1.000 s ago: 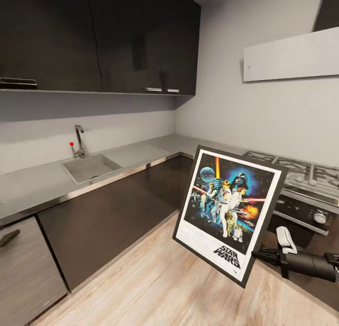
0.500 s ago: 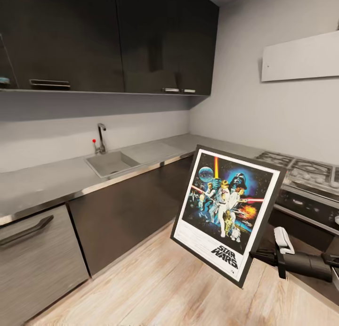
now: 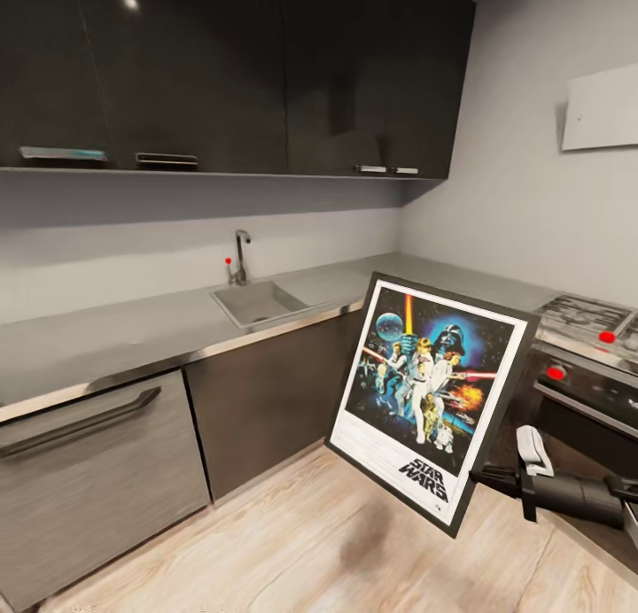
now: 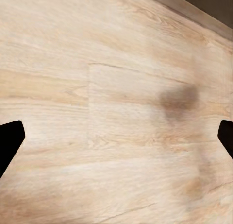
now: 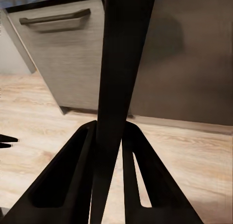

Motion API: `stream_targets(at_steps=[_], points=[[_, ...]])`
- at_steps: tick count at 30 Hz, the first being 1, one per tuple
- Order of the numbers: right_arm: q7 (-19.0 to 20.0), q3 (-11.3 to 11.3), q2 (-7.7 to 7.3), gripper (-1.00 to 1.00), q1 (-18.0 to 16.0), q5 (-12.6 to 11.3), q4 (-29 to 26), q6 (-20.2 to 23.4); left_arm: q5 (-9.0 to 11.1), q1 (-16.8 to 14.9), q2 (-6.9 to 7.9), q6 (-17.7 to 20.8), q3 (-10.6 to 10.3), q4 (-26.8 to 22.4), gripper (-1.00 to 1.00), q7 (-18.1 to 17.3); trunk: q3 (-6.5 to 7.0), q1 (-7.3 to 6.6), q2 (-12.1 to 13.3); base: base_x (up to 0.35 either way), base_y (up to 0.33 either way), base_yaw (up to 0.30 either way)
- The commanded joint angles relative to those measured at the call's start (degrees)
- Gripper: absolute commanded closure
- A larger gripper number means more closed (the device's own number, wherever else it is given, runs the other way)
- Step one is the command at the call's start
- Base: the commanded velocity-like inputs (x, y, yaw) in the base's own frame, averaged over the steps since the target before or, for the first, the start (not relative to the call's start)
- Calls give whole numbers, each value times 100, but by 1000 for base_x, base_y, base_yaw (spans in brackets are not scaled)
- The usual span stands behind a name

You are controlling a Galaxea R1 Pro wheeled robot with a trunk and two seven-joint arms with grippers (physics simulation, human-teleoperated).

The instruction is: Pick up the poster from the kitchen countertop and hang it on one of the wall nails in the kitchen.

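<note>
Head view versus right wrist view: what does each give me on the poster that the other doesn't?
Head view: the poster's printed face, tilted, held off the floor in front of the countertop with its sink. Right wrist view: the frame edge-on, pinched between the right end effector's fingers. Both: the poster, the drawer handle and the wood floor.
</note>
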Motion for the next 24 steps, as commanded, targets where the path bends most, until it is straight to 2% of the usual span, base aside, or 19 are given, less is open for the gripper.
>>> stream_targets(at_steps=[1, 6, 13, 24], points=[[16, -3, -2, 100, -2, -20, -3, 85, 33, -3, 1, -22, -48, -1, -100, -4, -7, 0, -4, 0, 231, 292], [-48, -2, -2, 100, -2, -20, -3, 85, 33, -2, 1, -20, -48, -1, -100, -3, -7, 0, -4, 0, 268, 198], [-62, -2, -2, 100, -2, -20, -3, 85, 33, -2, 1, -18, -48, -1, -100, -3, -35, 0, -4, 0, 270, 35], [-57, -2, -2, 100, -2, -20, -3, 85, 33, -2, 1, -15, -48, -1, -100, -3, -132, 0, -4, 0, 44, 2]])
